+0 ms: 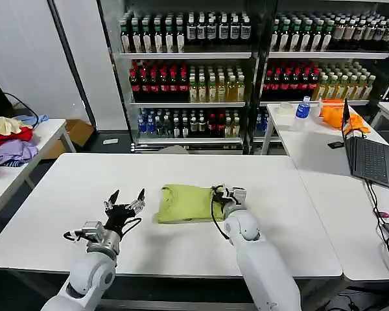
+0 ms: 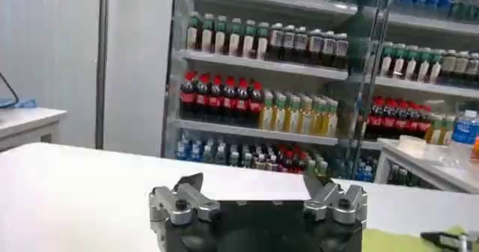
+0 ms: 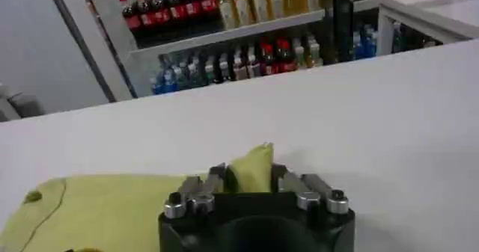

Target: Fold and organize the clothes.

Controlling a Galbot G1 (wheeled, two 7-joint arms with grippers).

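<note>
On the white table (image 1: 71,188) I see the yellow-green T-shirt (image 1: 185,203) lying folded near the middle. My right gripper (image 1: 225,194) is at the shirt's right edge, pinching a raised bit of cloth between its fingers. My left gripper (image 1: 125,201) waits just left of the shirt, fingers spread wide apart.

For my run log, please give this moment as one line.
right tool: shut on T-shirt edge | left tool: open, beside it | T-shirt: folded on table
</note>
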